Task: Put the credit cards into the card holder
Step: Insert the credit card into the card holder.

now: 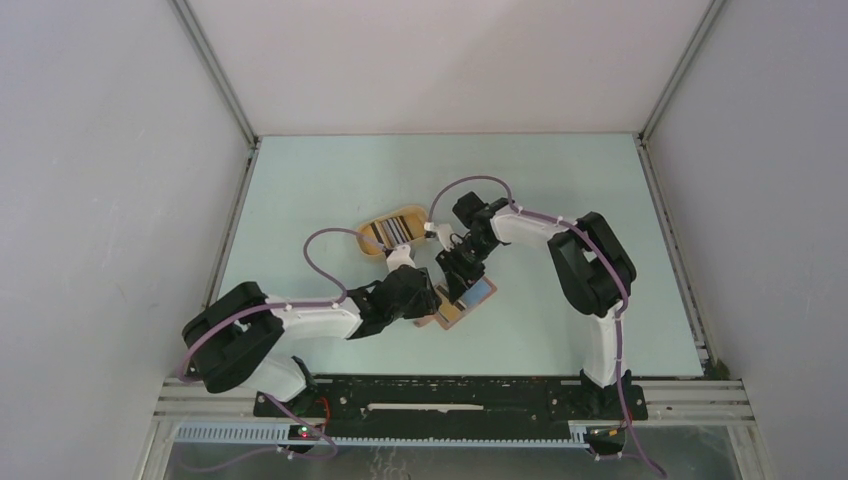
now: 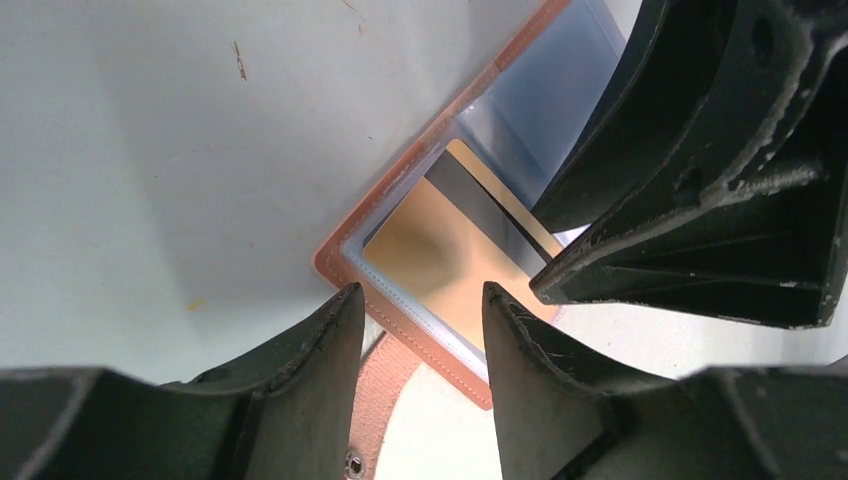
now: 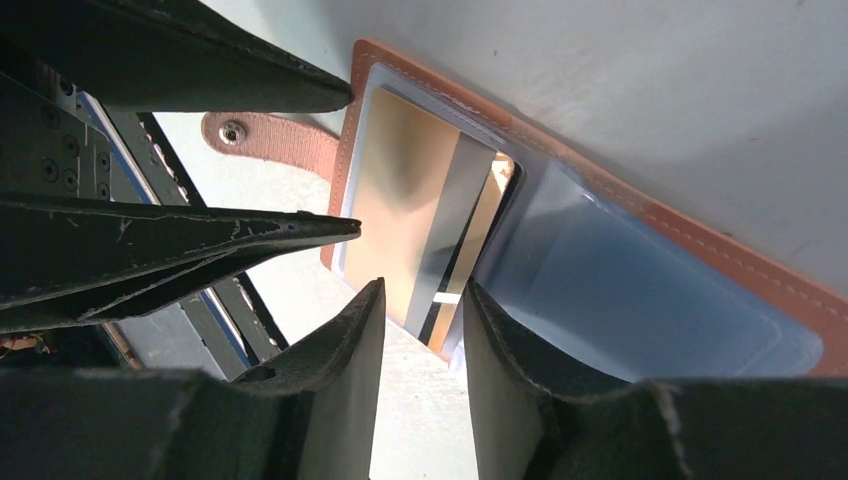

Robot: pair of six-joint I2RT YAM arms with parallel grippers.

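Pale green table (image 1: 560, 200), card holder (image 3: 620, 290) open mid-table btw arms, gold card (image 3: 400, 190) half inside. Jaws: left gripper (image 2: 422, 300) spread; right gripper (image 3: 422, 295) apart astride card end, no pinch. Card prob stiff, slick: take exposed edge.

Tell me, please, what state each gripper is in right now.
Left gripper: open, jaws apart over the flat reddish-brown leather card holder, holding nothing.
Right gripper: jaws apart around a corner of the gold rectangular card; grip cannot be told.
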